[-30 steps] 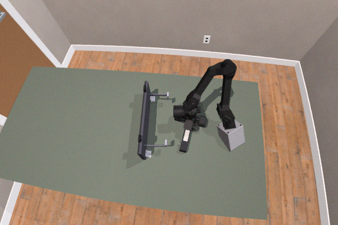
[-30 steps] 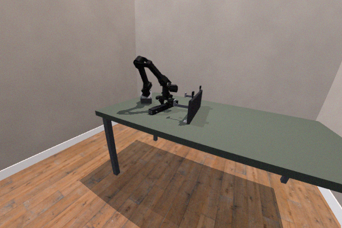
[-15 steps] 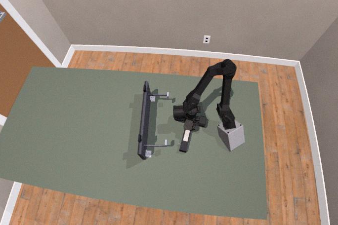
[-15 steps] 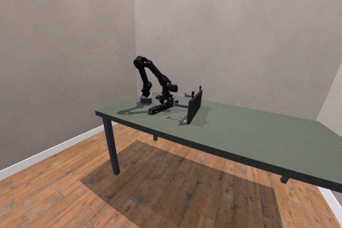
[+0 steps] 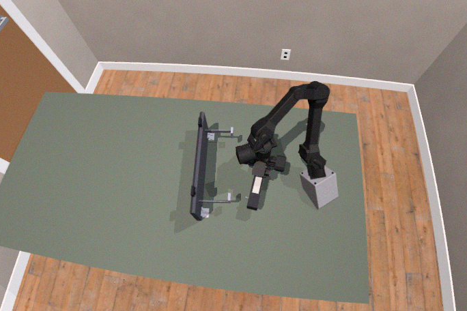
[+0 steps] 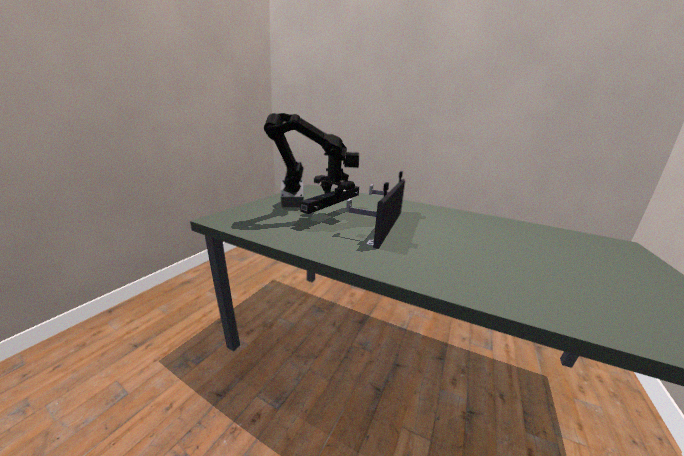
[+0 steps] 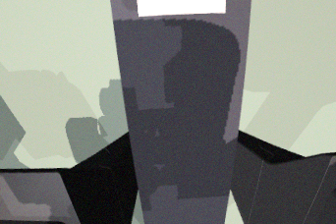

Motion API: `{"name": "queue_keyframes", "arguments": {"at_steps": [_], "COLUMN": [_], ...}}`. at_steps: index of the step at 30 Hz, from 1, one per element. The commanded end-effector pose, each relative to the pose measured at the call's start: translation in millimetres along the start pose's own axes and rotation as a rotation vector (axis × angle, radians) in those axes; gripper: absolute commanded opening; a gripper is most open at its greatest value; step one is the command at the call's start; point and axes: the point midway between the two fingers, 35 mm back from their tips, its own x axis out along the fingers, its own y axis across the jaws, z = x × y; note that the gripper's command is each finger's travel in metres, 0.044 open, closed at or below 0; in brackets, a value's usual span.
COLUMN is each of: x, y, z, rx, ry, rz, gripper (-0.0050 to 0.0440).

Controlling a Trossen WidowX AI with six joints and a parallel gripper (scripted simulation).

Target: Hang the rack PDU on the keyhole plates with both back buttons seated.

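Observation:
The rack PDU (image 5: 255, 190) is a long dark bar with a white label. It lies flat, low over the green table, just right of the upright dark panel (image 5: 199, 164). My gripper (image 5: 259, 170) is shut on the PDU's middle from above, one finger on each long side, as the wrist view shows (image 7: 183, 172). Two small light keyhole plates are at the tips of the rods that stick out from the panel, one at the far end (image 5: 210, 136) and one at the near end (image 5: 205, 212). The PDU (image 6: 327, 201) stands apart from the panel (image 6: 389, 212). Its back buttons are hidden.
Two thin grey rods (image 5: 219, 130) (image 5: 216, 200) stick out from the panel towards the PDU and the arm. The arm's grey base block (image 5: 318, 188) stands to the right of the PDU.

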Motion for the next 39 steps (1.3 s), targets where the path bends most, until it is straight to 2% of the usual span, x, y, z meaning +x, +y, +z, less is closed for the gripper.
{"name": "queue_keyframes", "arguments": {"at_steps": [1,5,8,14,19,26,32,39], "x": [-36,-62,-79,-85,-75,-46,-35,-35], "y": [-6,-2,1,2,-8,-39,-49,-56], "z": [-1,-5,-10,-12,-4,9,11,13], "rx": [0.023,0.023,0.022,0.018,-0.034,-0.166,-0.211,-0.214], "ry": [-0.013,-0.01,-0.005,0.001,0.002,-0.003,-0.001,0.0], "rz": [-0.036,-0.041,-0.046,-0.045,-0.036,-0.039,-0.043,-0.043], "gripper": [-0.002,-0.005,-0.005,-0.005,-0.005,-0.005,-0.005,-0.005]}}
